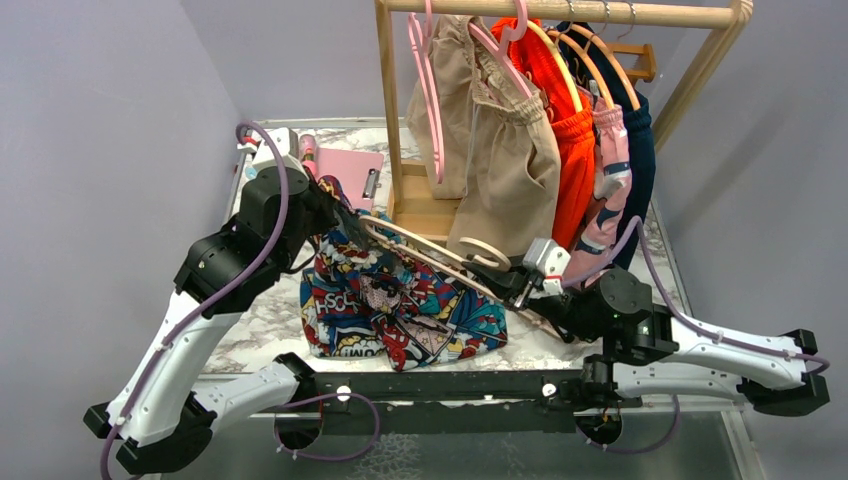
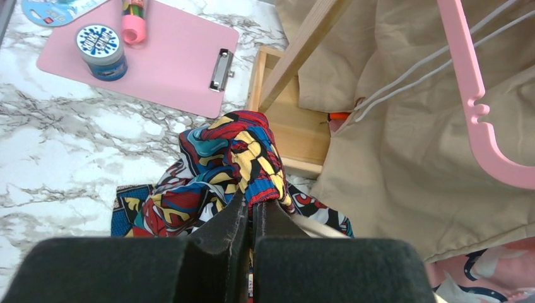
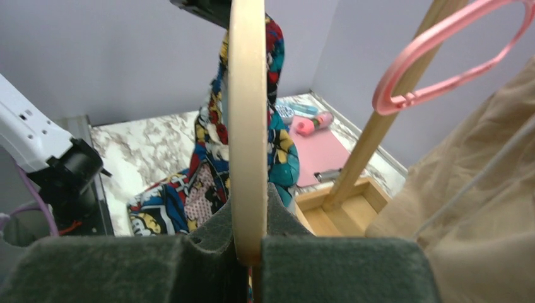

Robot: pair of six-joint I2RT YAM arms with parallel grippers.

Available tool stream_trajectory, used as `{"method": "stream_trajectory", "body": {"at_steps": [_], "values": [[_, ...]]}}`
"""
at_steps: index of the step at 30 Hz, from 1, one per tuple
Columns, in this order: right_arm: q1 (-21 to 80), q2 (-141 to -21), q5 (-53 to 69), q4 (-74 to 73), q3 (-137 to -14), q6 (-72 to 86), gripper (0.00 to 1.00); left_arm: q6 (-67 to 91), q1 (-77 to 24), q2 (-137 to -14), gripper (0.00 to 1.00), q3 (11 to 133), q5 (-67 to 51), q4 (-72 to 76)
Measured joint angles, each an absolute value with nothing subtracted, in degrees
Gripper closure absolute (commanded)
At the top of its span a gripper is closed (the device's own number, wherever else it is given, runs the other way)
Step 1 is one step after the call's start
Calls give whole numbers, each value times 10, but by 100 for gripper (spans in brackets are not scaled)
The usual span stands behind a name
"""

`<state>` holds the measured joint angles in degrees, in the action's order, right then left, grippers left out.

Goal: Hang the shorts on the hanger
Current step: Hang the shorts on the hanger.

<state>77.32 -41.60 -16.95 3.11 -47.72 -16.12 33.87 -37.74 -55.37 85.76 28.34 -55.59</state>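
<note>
Shorts (image 1: 400,300) in a loud comic-book print are heaped on the marble worktop (image 2: 63,139), with one edge raised off it. The left end effector (image 2: 252,208) is shut tight on that raised edge, at what looks like the ribbed waistband, and the rest of the cloth drops away below its fingers. The right end effector (image 3: 248,214) is shut on the thin frame of the cream hanger (image 3: 247,95), which stands edge-on straight ahead of its fingers and reaches towards the left end effector. Whether the hanger's far end is inside the cloth or only against it cannot be told.

The shorts are judged light, soft and limp, so any unsupported part will sag and fold. The waistband is the firmest place to hold and is already gripped. The hanger is judged stiff but slim, and it could swivel in a two-finger grip if the cloth drags on it.

Room is tight to the right of the left end effector, where beige shorts (image 2: 410,158) and a pink hanger (image 2: 479,120) hang close by. The rack post (image 2: 303,50) and its wooden base (image 2: 296,126) stand just ahead. A pink clipboard (image 2: 164,63) lies ahead and to the left, well apart. Bare worktop is seen to the left of the left end effector, and the freest room for moving is judged to lie there.
</note>
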Motion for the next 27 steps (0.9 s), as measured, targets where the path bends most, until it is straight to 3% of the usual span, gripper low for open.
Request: {"method": "stream_trajectory", "body": {"at_steps": [14, 27], "values": [[773, -534, -159, 199, -473, -175, 99, 350, -377, -557, 100, 855, 263, -556], [777, -690, -291, 393, -463, -243, 99, 383, -377, -557, 100, 841, 206, -545]]}}
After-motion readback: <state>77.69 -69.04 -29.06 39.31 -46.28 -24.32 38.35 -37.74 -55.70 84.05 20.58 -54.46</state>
